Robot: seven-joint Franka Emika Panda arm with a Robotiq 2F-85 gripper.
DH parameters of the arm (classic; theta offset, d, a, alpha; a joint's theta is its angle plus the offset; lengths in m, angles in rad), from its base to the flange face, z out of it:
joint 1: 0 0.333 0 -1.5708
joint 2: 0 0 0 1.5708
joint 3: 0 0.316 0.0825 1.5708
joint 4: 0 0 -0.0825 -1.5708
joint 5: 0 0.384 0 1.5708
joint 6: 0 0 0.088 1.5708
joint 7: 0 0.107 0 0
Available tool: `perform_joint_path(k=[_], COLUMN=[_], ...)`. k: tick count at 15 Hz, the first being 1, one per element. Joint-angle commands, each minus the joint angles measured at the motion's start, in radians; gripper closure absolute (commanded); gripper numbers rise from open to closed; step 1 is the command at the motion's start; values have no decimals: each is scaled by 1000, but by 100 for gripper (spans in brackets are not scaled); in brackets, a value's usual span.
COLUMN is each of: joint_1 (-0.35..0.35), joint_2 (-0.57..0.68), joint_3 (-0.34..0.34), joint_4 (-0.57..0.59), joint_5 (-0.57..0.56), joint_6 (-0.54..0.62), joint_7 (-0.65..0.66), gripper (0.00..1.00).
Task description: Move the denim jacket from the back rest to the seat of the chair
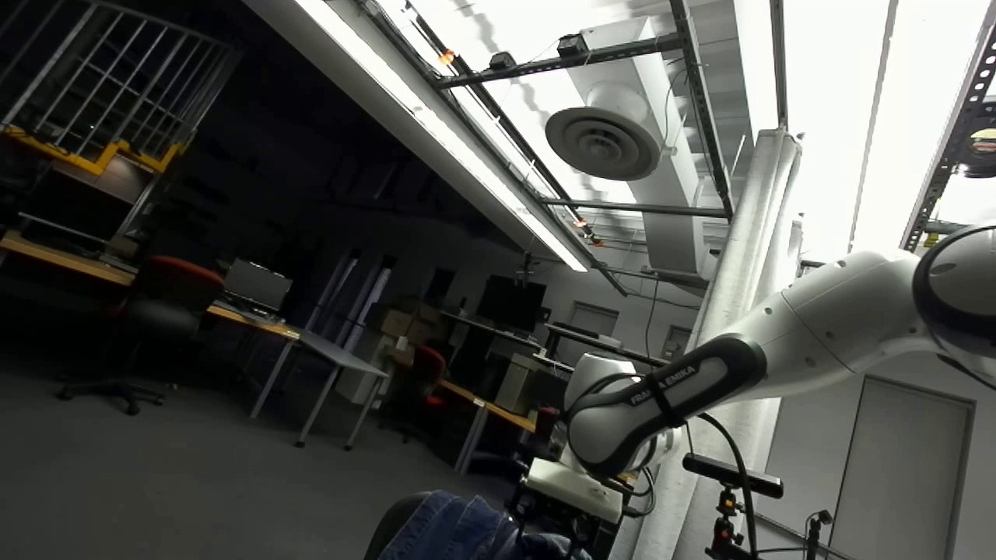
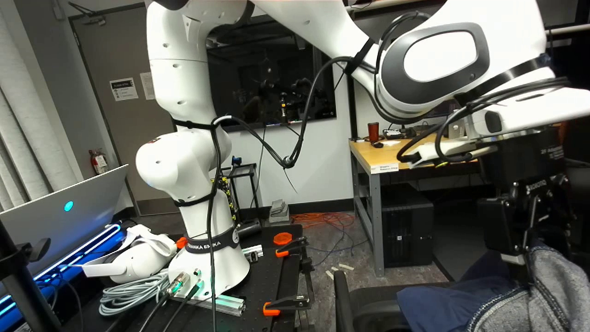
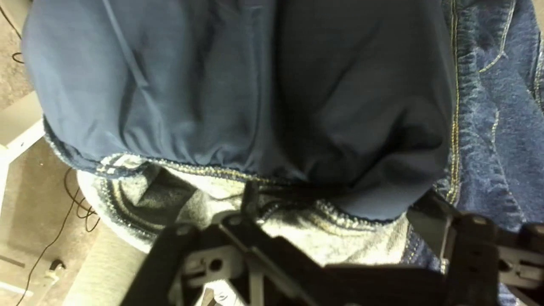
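Observation:
The denim jacket is a bunched cloth with a dark blue lining, pale grey inner denim and yellow-stitched blue denim. It drapes over the black chair, whose edge shows in an exterior view. The jacket also shows in both exterior views. My gripper points down at the jacket. Its two fingers stand wide apart with jacket cloth and a stitched seam between them. In an exterior view one finger reaches into the jacket's folds. Most of the chair's back rest is hidden under the cloth.
A black part of the chair shows beside the jacket. A wooden desk stands behind, with a black computer case below it. A camera on a stand is near the arm. Orange clamps sit on the robot's table edge.

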Motion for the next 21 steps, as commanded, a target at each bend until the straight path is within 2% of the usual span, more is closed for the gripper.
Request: perform_joint_path(k=[1, 5, 8, 9, 15, 21], joint_1=[19, 33, 62, 72, 150, 192], joint_2=[75, 104, 81, 61, -88, -219], joint_3=[-35, -57, -57, -50, 16, 161], joint_4=[92, 141, 125, 111, -13, -165], joint_5=[-55, -81, -124, -141, -246, -315], joint_6=[11, 8, 30, 46, 133, 141], joint_7=[45, 41, 51, 44, -20, -68], gripper=[42, 73, 96, 100, 98, 98])
